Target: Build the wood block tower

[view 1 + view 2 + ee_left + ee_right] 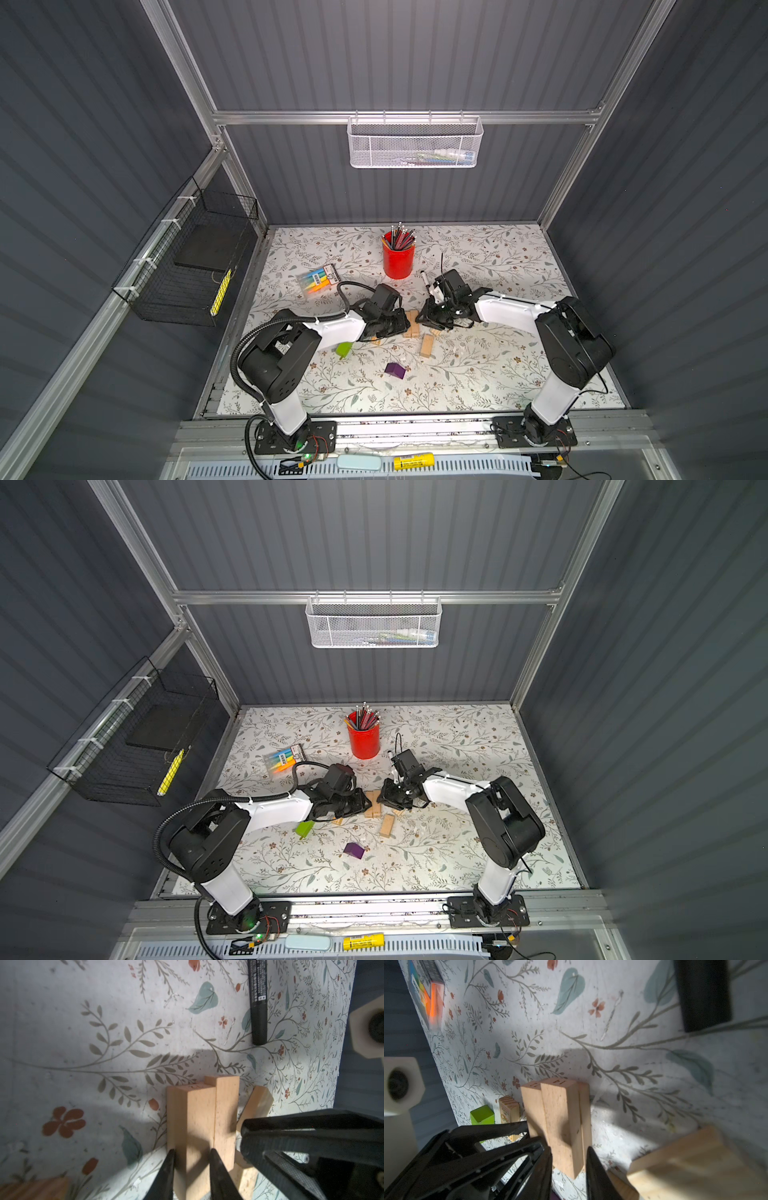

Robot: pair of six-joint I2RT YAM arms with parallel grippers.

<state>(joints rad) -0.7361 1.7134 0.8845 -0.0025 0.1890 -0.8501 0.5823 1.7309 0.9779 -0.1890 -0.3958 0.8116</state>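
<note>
Nearest you, the purple block and green block lie loose. Mid-table, left gripper clamps one of the tan blocks, right gripper is still part open: base layer looks underway. Next, press them flush, then let go gently.

Tan blocks, lime block, purple block. Red cup. Mat: white, grey-green leaf print, rust-red flowers.
</note>
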